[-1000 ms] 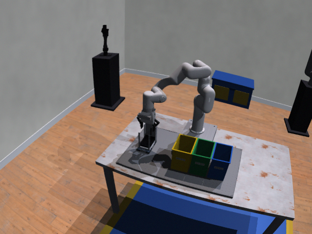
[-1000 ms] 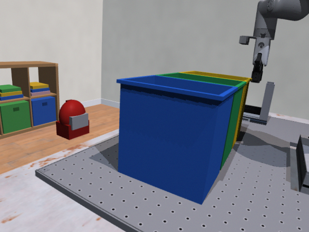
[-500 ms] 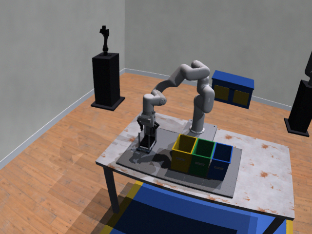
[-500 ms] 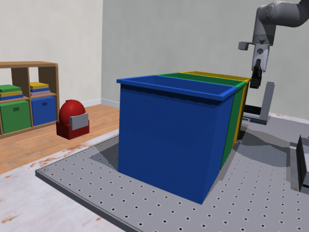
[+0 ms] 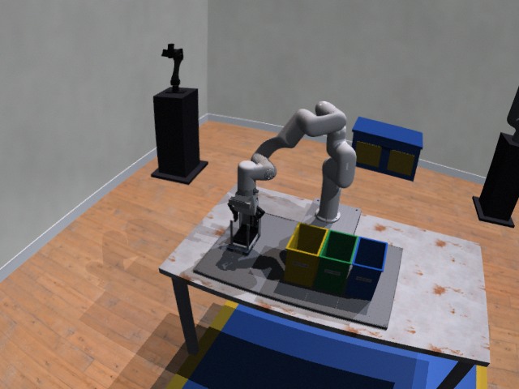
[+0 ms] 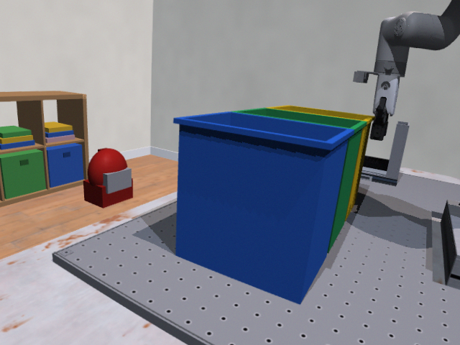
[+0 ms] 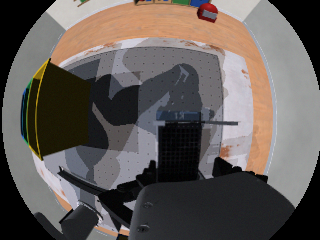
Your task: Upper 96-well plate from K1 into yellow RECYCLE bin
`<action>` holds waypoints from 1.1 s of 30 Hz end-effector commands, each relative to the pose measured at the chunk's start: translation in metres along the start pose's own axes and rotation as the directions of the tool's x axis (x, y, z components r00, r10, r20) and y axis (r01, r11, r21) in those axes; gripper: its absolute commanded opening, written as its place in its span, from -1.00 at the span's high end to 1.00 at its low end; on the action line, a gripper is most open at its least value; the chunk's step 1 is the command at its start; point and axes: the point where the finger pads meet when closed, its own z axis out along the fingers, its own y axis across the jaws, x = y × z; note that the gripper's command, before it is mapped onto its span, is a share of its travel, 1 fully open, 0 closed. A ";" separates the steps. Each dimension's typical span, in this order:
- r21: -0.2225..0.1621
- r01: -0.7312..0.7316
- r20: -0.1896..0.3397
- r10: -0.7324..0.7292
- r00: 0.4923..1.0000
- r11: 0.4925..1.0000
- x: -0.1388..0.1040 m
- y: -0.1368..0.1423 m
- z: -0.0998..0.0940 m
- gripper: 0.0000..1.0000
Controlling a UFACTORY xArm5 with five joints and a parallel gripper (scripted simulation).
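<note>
While bins hide part of rack K1 (image 5: 246, 236) in exterior view | top shows it | jaws wide open, empty

Top: high, far, oblique. Exterior: low, close beside blue bin (image 6: 252, 208). Wrist: fisheye, downward. All share bins.

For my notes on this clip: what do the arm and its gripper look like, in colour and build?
The arm is glossy light grey, built of rounded tubular links with bulbous joints, on a round foot. No outside cables show. The gripper has a light grey body with a small grey box bracket on one side, and dark, nearly black fingers. A faint round mark sits on the joint cap; it is too small to read.
</note>
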 end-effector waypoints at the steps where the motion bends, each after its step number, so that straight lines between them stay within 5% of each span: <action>1: -0.003 0.000 -0.003 0.000 1.000 1.000 0.001 0.001 0.005 -1.00; 33: -0.003 0.000 -0.003 0.000 1.000 1.000 0.002 0.001 0.046 -1.00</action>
